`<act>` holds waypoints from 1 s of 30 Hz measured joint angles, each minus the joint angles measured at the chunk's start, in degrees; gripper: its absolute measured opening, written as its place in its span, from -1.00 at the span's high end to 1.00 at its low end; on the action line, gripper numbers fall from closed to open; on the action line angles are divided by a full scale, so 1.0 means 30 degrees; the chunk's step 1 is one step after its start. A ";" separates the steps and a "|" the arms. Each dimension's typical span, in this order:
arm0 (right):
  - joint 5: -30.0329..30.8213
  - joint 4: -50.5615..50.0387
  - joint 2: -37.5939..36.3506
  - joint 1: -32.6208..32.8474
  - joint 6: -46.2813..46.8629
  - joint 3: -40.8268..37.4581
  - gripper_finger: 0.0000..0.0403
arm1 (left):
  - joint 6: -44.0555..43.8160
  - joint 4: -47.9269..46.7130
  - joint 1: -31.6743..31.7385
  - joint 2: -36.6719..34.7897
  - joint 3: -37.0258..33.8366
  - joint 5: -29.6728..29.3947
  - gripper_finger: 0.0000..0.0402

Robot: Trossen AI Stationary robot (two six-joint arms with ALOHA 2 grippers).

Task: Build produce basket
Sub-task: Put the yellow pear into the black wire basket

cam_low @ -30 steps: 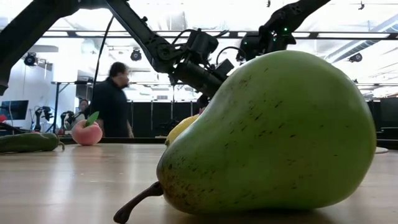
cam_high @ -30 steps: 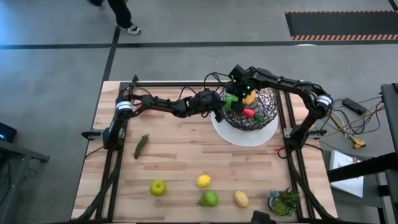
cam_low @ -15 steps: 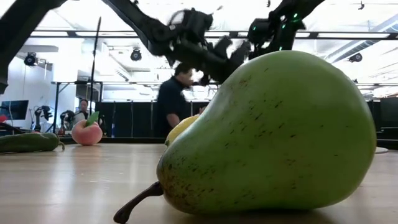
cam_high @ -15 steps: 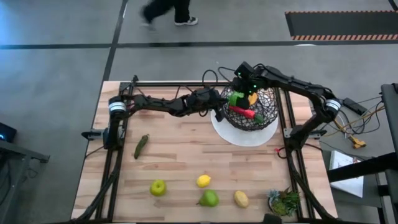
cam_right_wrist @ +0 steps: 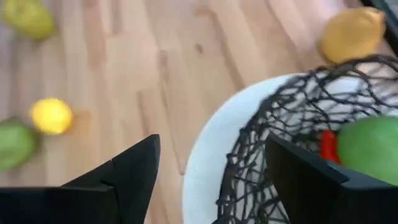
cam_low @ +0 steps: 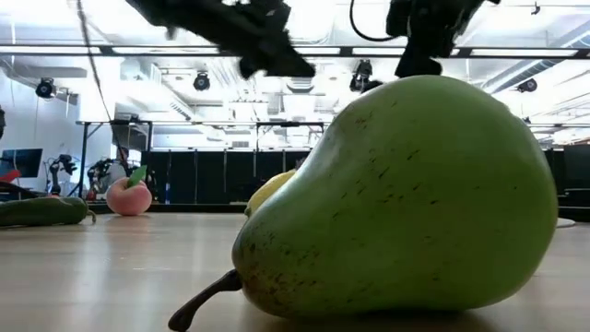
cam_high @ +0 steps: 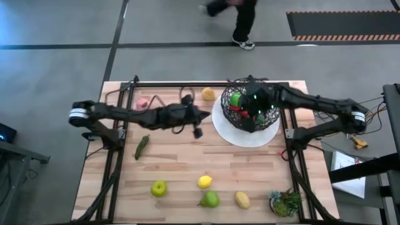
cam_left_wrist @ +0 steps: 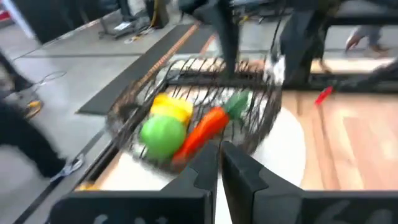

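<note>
1. The basket sits on a white plate at about two o'clock on the table. It is partly filled: the left wrist view shows a green apple, a yellow piece, a red carrot-like piece and a darker green piece inside the wire.

2. Still out on the table, by my count:
   - a peach at eleven o'clock and a lemon at twelve, just beside the plate;
   - a dark green pepper at nine o'clock;
   - a green apple, a small lemon, a pear and another lemon along the six o'clock edge.

3. So I judge the job roughly a third done, with seven pieces left to load.

4. The left gripper hangs over the middle of the table, just at the plate's nine o'clock side. Its fingers are pressed together and hold nothing.

5. The right gripper hovers over the basket. Its fingers are partly open and empty, with the basket rim between them.

6. A leafy plant tuft at five o'clock is not produce and likely stays put.

7. The lemon at twelve o'clock looks the nearest next pick for either arm.
</note>
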 joint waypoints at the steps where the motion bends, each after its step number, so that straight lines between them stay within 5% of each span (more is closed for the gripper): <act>1: 0.0932 0.0531 -0.0194 0.0484 0.0458 -0.0465 -0.35 | -0.0090 0.0237 -0.0202 -0.0490 -0.0734 -0.0507 0.98; 4: 0.3583 0.3459 -0.0214 0.1452 0.0015 -0.1704 -0.34 | -0.1224 0.0468 -0.0620 -0.1794 -0.2985 -0.1700 0.98; 9: 0.5005 0.7951 0.1295 0.1524 0.0297 -0.2276 -0.34 | -0.3494 0.1683 -0.0892 -0.3389 -0.6056 -0.2053 0.98; 15: 0.9128 1.1251 0.5028 0.0590 -0.1091 -0.0120 -0.34 | -0.4935 0.3582 -0.0927 -0.3854 -0.8548 -0.2267 0.98; 19: 0.9699 1.0805 0.8136 -0.0529 -0.1835 0.2649 -0.31 | -0.5060 0.3618 -0.0927 -0.3948 -0.9037 -0.2385 0.98; 30: 0.6269 0.2157 1.5557 -0.3832 -0.1088 1.2227 -0.29 | -0.5041 0.3538 -0.0927 -0.3918 -0.9106 -0.2374 0.98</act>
